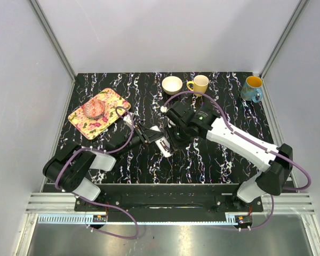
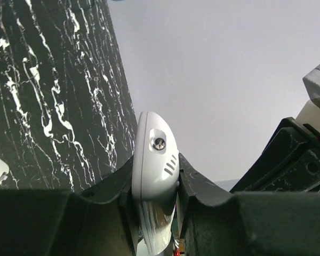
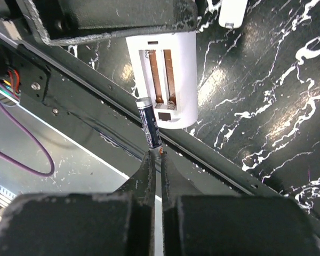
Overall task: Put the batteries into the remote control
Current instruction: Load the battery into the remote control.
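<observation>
The left gripper [image 2: 156,178] is clamped on the remote control [image 2: 152,154] near the middle of the marbled table [image 1: 149,90] — its open battery bay shows to the right wrist camera. The right gripper [image 3: 157,153] pinches a battery [image 3: 151,125] by one end, the other end just beside the bay's 7 o'clock corner. A small white piece [image 3: 232,12] lies at the remote's 1 o'clock.

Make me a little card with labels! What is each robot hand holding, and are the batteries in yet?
left hand: shut on the remote control
right hand: shut on a battery
battery place: tip near the remote's open end, not in yet
battery slots: both look empty
loose white piece: lying on the table
far side: cream bowl, yellow mug, blue mug
</observation>
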Motion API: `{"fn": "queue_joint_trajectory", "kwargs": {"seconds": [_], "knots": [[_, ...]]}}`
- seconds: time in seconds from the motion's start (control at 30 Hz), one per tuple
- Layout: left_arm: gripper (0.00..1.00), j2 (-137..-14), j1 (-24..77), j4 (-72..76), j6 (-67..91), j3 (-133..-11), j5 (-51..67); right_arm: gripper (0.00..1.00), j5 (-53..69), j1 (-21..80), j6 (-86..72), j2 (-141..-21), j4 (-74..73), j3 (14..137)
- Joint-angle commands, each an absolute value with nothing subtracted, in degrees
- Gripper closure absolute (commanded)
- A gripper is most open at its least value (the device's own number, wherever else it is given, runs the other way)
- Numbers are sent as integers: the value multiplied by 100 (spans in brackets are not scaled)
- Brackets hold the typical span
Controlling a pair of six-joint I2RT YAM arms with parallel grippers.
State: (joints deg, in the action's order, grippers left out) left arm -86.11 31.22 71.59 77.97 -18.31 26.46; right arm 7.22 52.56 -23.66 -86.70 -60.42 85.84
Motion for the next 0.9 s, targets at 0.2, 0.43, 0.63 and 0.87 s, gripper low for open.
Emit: {"fn": "queue_joint_trajectory", "kwargs": {"seconds": [0.2,0.43,0.63,0.87], "knots": [[100,-8912,3146,8771,8042,-1907,2470,100,888,5247,-2303,-9176,-6319,9000],[100,-8912,3164,9017,8059,-1828,2540,100,756,5256,-2268,-9360,-6293,9114],[100,-8886,3234,9114,8042,-1802,2514,100,572,5247,-2285,-9387,-6240,9079],[100,-8851,3296,9158,8024,-1793,2487,100,466,5247,-2338,-9395,-6091,8965]]}}
